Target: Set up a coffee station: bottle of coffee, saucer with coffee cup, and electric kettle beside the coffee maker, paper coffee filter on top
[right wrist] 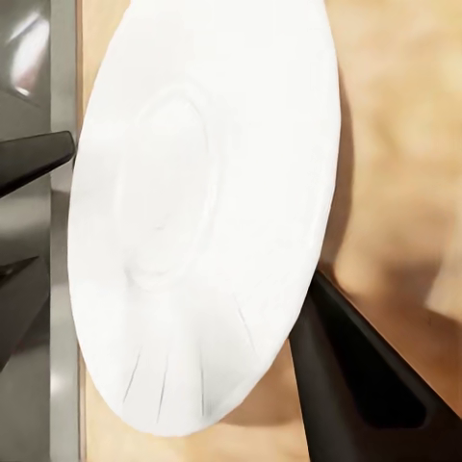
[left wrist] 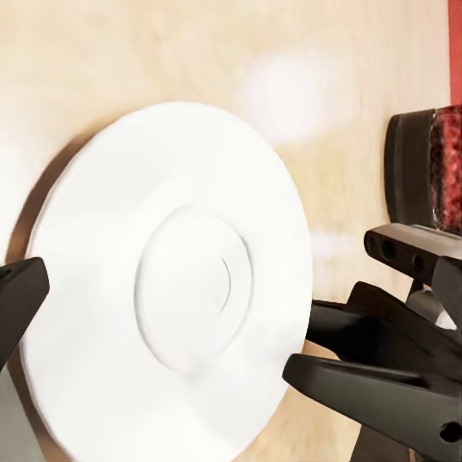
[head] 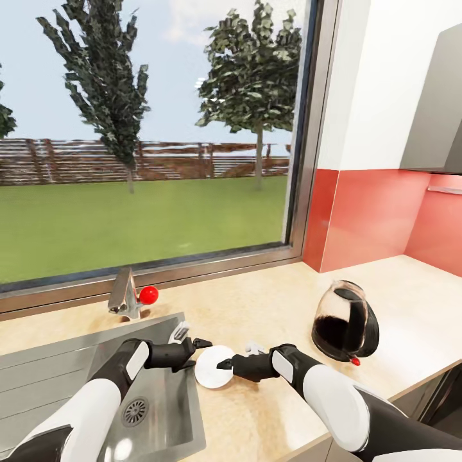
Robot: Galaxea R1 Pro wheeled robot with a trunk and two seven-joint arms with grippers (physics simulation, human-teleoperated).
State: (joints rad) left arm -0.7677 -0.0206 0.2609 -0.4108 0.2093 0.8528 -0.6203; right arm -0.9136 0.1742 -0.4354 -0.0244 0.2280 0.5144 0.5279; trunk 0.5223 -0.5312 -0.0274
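The white saucer [head: 213, 367] hangs tilted just above the kitchen countertop [head: 269, 308], beside the sink. My right gripper [head: 222, 364] is shut on the saucer's right rim; one of its fingers [right wrist: 366, 385] shows dark under the saucer [right wrist: 202, 212]. My left gripper [head: 197, 353] stands open at the saucer's left edge, facing the plate's flat side [left wrist: 183, 279], with one finger [left wrist: 19, 298] beside it. The electric kettle [head: 345, 321], clear glass with a black handle and red switch, stands on the counter to the right.
A steel sink [head: 77, 372] with a faucet [head: 125, 295] and a red knob [head: 149, 294] lies at the left under a large window. A red backsplash [head: 372, 218] closes the counter's right corner. The counter's front edge runs close to my arms.
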